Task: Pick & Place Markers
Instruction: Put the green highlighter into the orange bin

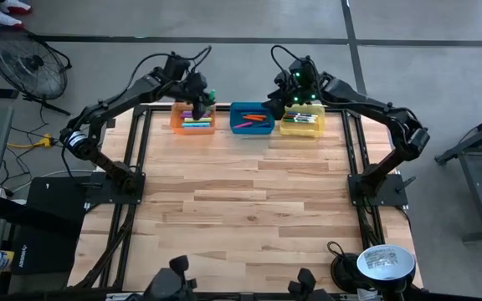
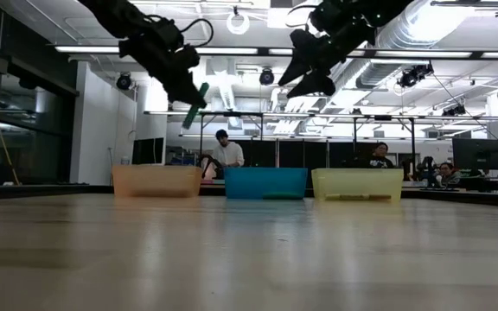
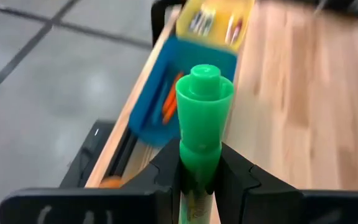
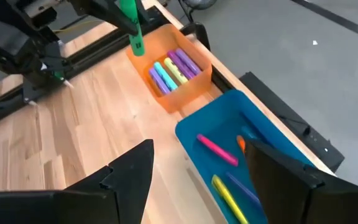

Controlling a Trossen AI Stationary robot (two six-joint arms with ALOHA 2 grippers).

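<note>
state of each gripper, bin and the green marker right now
left gripper: shut on green marker, above orange bin
right gripper: open, empty, above blue bin
orange bin: holds markers
blue bin: holds markers
yellow bin: holds markers

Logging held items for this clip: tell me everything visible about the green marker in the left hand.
The green marker is a short, glossy plastic stick with a stepped round cap at its free end. The left hand is shut on its barrel, one finger on each side, and nothing else touches it. It hangs tilted in the air above the orange bin, cap end lowest in the low view.
</note>
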